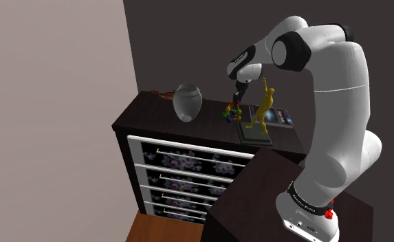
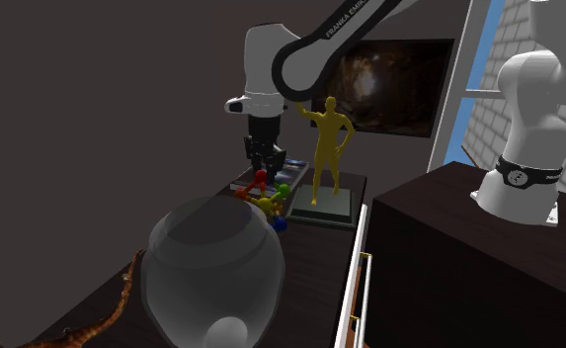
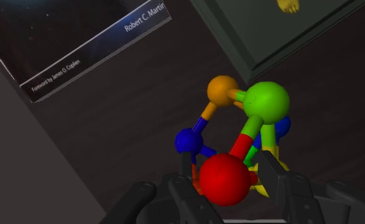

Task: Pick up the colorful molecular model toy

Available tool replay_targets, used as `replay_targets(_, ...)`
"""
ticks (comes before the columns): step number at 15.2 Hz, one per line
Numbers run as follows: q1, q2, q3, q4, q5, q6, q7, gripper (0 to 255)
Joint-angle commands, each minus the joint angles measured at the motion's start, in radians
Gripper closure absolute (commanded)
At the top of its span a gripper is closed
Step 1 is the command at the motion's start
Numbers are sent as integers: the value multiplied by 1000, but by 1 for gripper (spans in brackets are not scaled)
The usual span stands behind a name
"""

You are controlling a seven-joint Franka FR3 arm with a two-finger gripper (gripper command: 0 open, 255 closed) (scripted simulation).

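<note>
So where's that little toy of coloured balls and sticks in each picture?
Shoulder view: the toy sits mid-picture on the dark cabinet top, under the claw, just left of the golden figurine's base.
Second exterior view: the toy is in the middle, left of that base, behind the big grey vase.
Wrist view: the toy is close up at the claw, with the base's corner beyond.
Shared landmark: the figurine's base.

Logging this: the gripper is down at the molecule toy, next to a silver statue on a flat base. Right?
No. The second exterior view shows a gold statue, not silver, on the flat base; the gripper is down at the molecule toy next to it.
</note>
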Motion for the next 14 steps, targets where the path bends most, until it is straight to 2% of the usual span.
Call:
replay_targets(1, 4, -18, -6, 1, -8, -18, 5, 255)
replay_targets(14, 24, -106, -34, 28, -51, -128, 30, 255)
